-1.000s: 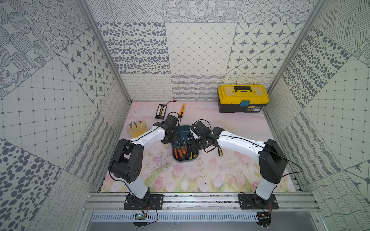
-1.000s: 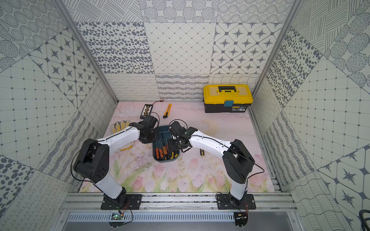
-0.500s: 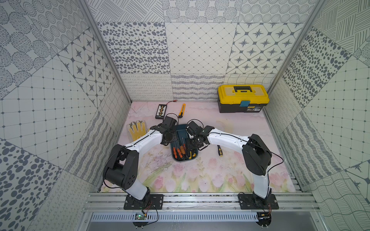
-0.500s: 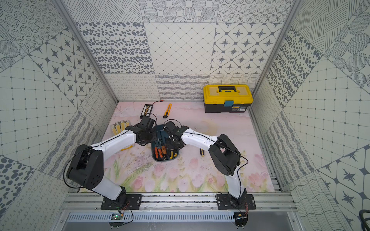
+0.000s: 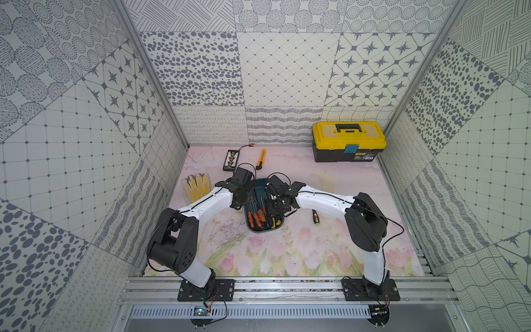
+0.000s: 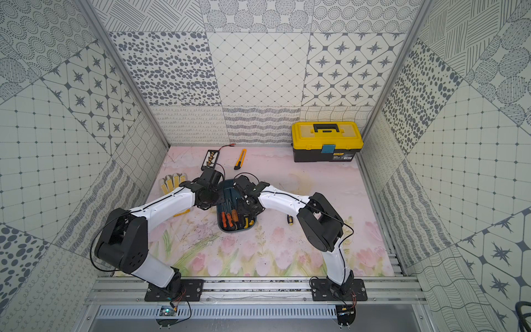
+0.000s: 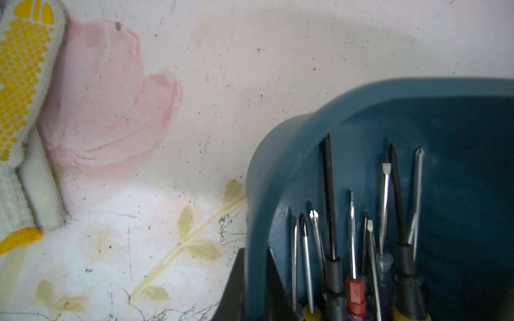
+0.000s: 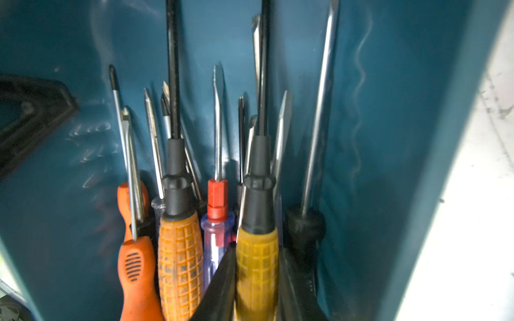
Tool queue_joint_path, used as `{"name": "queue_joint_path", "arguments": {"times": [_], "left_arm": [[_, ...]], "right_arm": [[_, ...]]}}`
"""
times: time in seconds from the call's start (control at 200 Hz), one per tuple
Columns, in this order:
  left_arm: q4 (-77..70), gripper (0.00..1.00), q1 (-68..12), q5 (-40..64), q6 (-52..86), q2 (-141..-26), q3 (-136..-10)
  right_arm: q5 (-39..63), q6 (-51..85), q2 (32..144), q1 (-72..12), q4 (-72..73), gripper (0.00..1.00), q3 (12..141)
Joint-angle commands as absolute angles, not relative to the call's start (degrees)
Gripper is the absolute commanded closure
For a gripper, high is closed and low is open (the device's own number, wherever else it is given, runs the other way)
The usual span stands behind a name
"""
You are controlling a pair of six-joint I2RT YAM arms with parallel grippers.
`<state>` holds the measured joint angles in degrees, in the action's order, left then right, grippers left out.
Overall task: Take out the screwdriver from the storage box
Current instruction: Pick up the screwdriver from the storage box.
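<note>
Right gripper (image 8: 257, 280) clamped on the yellow-handled screwdriver (image 8: 257, 266) inside the shallow teal-blue plastic storage box (image 7: 281, 144).

You have the right jaws pressed against both flanks of the yellow rubber handle, with its black collar and dark shaft running straight out ahead of the tool — a grip on the thickest part, likely so it won't twist when lifted. Just beside it lie the orange grid-textured screwdriver (image 8: 180, 250) and the clear blue one with a red collar (image 8: 217, 222), packed tight. Your left gripper (image 7: 257, 280) pinches the box rim, one finger either side — presumably to steady the box. The screwdriver is not yet out.
</note>
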<state>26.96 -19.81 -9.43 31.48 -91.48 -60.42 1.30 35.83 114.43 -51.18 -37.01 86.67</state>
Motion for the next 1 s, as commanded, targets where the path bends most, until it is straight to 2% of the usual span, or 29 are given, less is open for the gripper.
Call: {"name": "queue_joint_path", "arguments": {"times": [0.0, 0.285, 0.59, 0.996], "left_arm": [[21.4, 1.00, -20.0, -10.4, 31.7, -91.3, -60.9], [21.5, 1.00, -19.9, -11.1, 31.0, -91.7, -60.7], [21.4, 1.00, -20.0, -12.1, 30.8, -92.0, -61.4], [21.2, 1.00, -19.9, -11.4, 30.8, -90.6, -60.5]], "right_arm": [[1.2, 35.6, 111.0, -51.8, -34.8, 1.00, 85.6], [1.9, 32.8, 103.5, -51.8, -28.5, 1.00, 81.4], [-5.1, 28.2, 92.5, -50.9, -28.3, 1.00, 75.8], [-9.3, 26.5, 81.3, -38.8, -38.3, 1.00, 65.3]]}}
